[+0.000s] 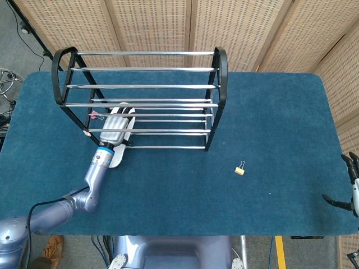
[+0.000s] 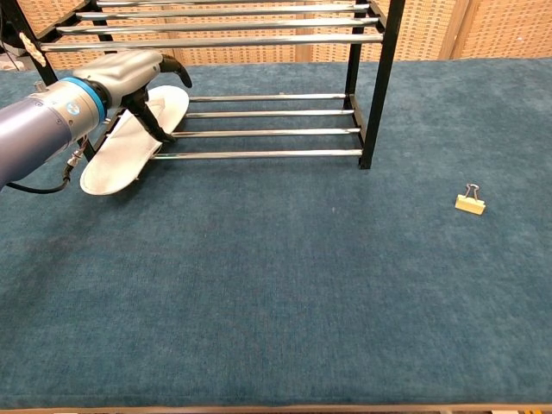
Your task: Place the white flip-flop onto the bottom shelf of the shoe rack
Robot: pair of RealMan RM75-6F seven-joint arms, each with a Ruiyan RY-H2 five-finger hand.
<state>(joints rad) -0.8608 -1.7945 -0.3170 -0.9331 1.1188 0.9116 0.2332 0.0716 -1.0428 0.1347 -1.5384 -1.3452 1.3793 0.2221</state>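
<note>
The white flip-flop (image 2: 129, 142) lies at the left end of the shoe rack (image 1: 220, 84). Its front part rests on the low bars of the bottom shelf (image 2: 267, 133). Its back part sticks out past the front bar, above the blue table (image 2: 302, 285). So it is only half on the shelf.

The left hand (image 2: 138, 73) is over the front part of the flip-flop. Its dark fingers (image 2: 159, 129) point down at the shoe and seem to touch or press its top. They are not wrapped around it. I cannot tell for sure if the hand holds the shoe or only pushes it.

The right hand (image 1: 352, 185) is far away at the right edge of the table. Its fingers are spread wide and it holds nothing.

The flip-flop looks thin and light. It is most likely soft foam, so it can bend if pushed hard. The bars are smooth and shiny, so the shoe may slide on them easily. A good place to hold it is the side edge near the middle, or the strap. Pushing from the back end could also slide it onto the shelf.

A small clip (image 2: 470, 201) lies on the table, well apart from the rack.
</note>
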